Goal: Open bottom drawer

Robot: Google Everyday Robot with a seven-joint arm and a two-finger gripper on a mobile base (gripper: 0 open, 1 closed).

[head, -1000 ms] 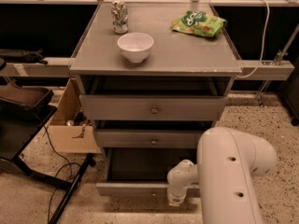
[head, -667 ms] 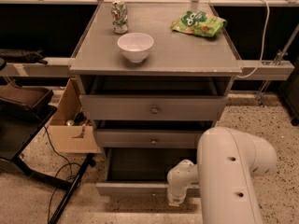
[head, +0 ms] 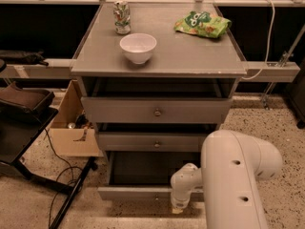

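The grey cabinet (head: 162, 56) has three grey drawers. The top drawer (head: 156, 110) and the middle drawer (head: 155, 142) each stick out a little. The bottom drawer (head: 136, 193) is pulled out the farthest, and its dark inside (head: 147, 168) shows. My gripper (head: 179, 205) hangs from the white arm (head: 233, 175) at the right part of the bottom drawer's front, touching or just in front of it. The arm hides the drawer's right end. I cannot make out the bottom drawer's knob.
On the cabinet top stand a white bowl (head: 138, 47), a can (head: 122, 17) and a green snack bag (head: 202, 24). A cardboard box (head: 71, 128), a black chair (head: 24, 123), cables and a dark stand leg (head: 71, 199) lie to the left.
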